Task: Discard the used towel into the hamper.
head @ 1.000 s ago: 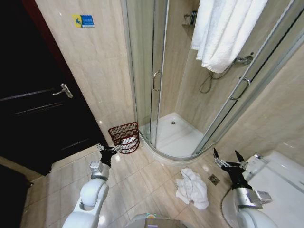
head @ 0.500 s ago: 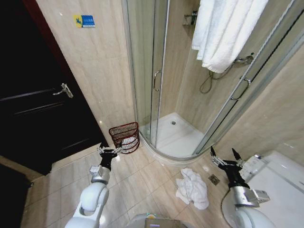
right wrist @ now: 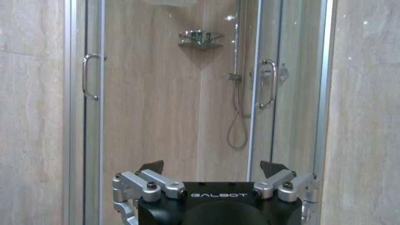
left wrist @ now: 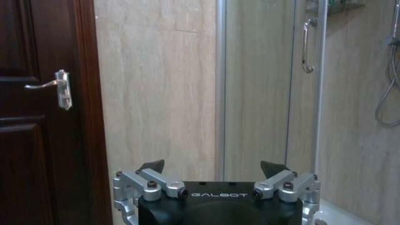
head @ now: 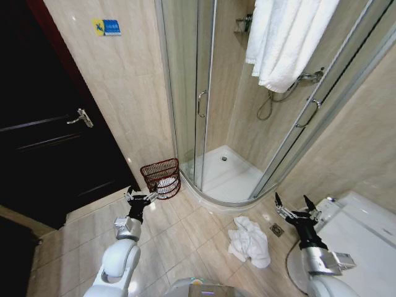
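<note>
Towel on the floor, both grippers empty.
Towel [head: 249, 241] lower centre; hamper [head: 161, 177] left of it; left gripper [head: 140, 198] and right gripper [head: 297, 210] gape wide.

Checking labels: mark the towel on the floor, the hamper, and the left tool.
towel on the floor [head: 249, 241], head view, middle of the crumpled cloth.
hamper [head: 158, 169], head view, front wire wall.
left tool [head: 140, 197], head view, between its fingertips.

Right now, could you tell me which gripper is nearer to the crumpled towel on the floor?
The right gripper is somewhat nearer, raised just to the right of the towel. The left gripper hangs farther off to the towel's left, close beside the hamper.
</note>
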You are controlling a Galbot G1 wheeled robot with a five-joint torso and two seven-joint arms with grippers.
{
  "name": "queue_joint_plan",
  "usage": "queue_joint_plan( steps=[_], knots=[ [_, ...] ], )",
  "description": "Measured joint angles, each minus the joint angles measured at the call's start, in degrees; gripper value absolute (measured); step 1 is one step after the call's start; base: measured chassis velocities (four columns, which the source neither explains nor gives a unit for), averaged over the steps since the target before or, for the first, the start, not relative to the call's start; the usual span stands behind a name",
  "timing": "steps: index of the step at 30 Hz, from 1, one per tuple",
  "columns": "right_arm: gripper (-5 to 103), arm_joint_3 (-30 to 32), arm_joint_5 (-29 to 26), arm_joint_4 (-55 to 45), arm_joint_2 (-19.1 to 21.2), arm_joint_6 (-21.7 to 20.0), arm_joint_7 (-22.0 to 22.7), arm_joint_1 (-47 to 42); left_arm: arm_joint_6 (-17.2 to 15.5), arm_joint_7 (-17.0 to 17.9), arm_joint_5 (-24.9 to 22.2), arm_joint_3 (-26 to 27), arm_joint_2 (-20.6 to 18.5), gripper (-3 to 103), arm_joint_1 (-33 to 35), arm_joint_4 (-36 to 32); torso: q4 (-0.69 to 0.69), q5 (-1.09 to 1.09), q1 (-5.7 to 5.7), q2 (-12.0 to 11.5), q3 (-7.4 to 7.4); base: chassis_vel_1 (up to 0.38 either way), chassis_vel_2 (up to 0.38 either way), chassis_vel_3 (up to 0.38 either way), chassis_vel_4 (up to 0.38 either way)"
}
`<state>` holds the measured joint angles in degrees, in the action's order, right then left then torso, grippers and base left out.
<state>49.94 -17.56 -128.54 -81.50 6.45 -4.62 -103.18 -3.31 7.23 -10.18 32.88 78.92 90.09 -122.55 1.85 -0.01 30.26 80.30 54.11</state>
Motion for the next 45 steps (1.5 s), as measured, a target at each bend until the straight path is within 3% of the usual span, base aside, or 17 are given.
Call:
queue_joint_plan(
  steps=[12, 18, 24, 32, 45],
  knots=[
    [100, -0.14, -0.34, 2.38, 1.05, 0.86, 0.44, 1.31, 0.07, 0.25, 0.09, -0.19, 0.66, 100, -0.09, 0.1, -0.02, 0.01, -0.01, 0.0, 0.0, 0.061, -0.077, -0.059, 0.056],
    [100, -1.66, -1.76, 5.3, 2.88, -1.48, 0.42, 8.68, 1.73, 0.55, -0.49, -1.02, 1.09, 100, -0.17, 1.12, 0.0, 0.01, 0.0, 0.0, 0.0, 0.0, 0.0, 0.0, 0.0],
    [100, -3.35, -2.78, 8.18, 2.94, -1.19, -1.53, 15.17, 1.32, 1.97, -0.7, -4.34, 1.02, 100, -1.87, 2.74, 0.01, 0.02, 0.02, 0.0, 0.01, 0.0, 0.0, 0.0, 0.0],
    [100, -4.2, -3.88, 9.5, 2.66, -2.5, 0.04, 23.82, 0.44, 1.13, 0.71, -6.82, -0.46, 100, -4.43, 5.93, -0.01, 0.0, 0.02, 0.0, 0.01, 0.0, 0.0, 0.0, 0.0],
    [100, -13.2, -6.71, 12.82, 11.18, -8.01, 3.58, 44.46, 0.72, 1.78, 0.85, -4.99, -0.53, 100, -3.39, 6.92, 0.01, 0.0, 0.01, -0.01, 0.01, 0.0, 0.0, 0.0, 0.0]
  ],
)
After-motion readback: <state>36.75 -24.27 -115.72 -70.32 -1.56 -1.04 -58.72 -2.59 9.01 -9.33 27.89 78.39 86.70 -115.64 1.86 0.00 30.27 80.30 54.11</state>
